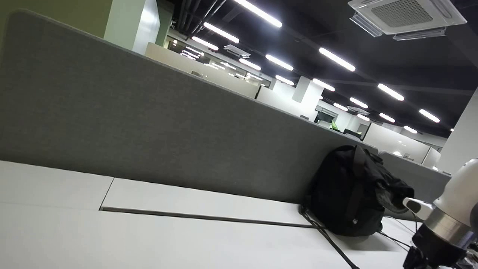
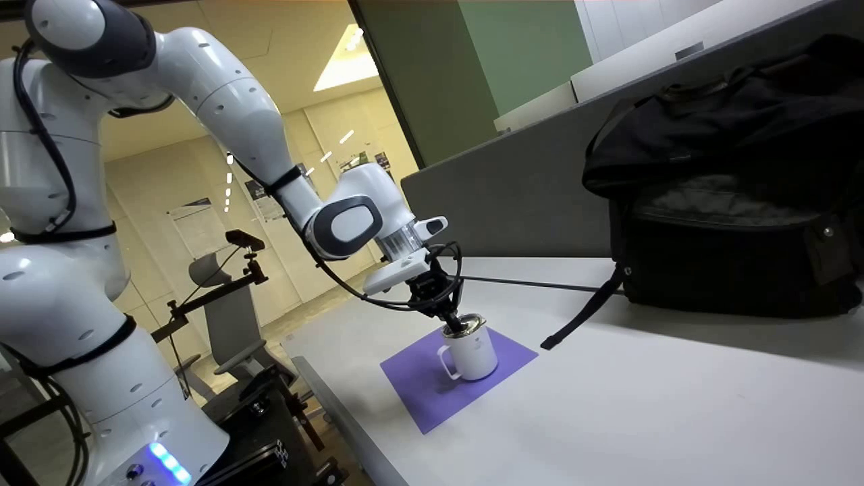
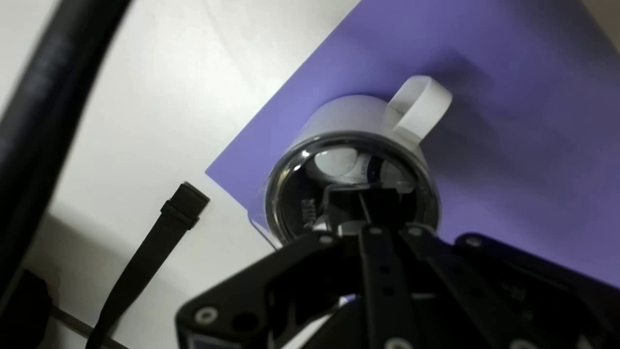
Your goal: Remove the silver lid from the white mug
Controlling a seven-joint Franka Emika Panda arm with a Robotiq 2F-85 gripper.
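The white mug stands upright on a purple sheet in an exterior view. Its handle points toward the robot side. The shiny silver lid sits on the mug's top. In the wrist view the mug is below the gripper, and the lid covers its opening. My gripper reaches down onto the lid at a slant. In the wrist view its fingertips are close together at the lid, with a thin light strip between them. The part they pinch is mostly hidden.
A black backpack stands on the white table, also visible in an exterior view. Its loose strap ends near the purple sheet and the mug. A grey partition runs along the table's back. Black cables hang at the wrist.
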